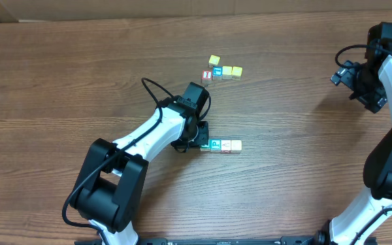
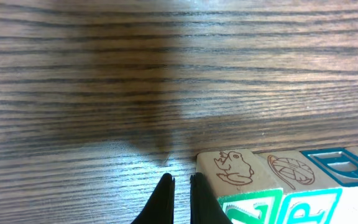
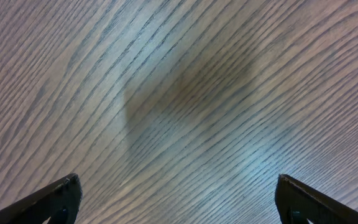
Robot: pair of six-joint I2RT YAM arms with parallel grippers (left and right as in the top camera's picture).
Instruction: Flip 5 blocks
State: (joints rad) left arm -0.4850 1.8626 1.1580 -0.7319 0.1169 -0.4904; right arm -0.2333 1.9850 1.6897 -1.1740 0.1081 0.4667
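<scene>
While the left arm reaches from the near-left corner toward the middle of the table (image 1: 60, 82), the left gripper (image 1: 199, 136) sits low at the left end of a short row of cubes. In the left wrist view its fingers (image 2: 165, 200) are pressed together with only a dark slit between them and hold nothing. The right-hand finger stands just beside the end cube, and I cannot tell whether it touches.

That end cube is the green Z cube (image 2: 253, 208), which also carries a frog drawing on the face turned away. Touching it on the right is the teal P cube (image 1: 214, 145) (image 2: 309, 205), with a leaf drawing on its far face. Two whitish cubes (image 1: 231, 145) continue the row to the right, side by side. The first of them shows a teal letter on its far face in the wrist view.

Farther back, well apart from the row, lies a loose cluster. It holds a red-faced cube (image 1: 207, 76), a teal cube (image 1: 217, 70) and three yellow-tan cubes (image 1: 232, 71), one of them set a little farther off behind the others.

At the far right, the right gripper (image 1: 351, 75) (image 3: 178, 180) hangs over bare wood, with its fingers (image 3: 55, 202) spread wide and holding nothing.
</scene>
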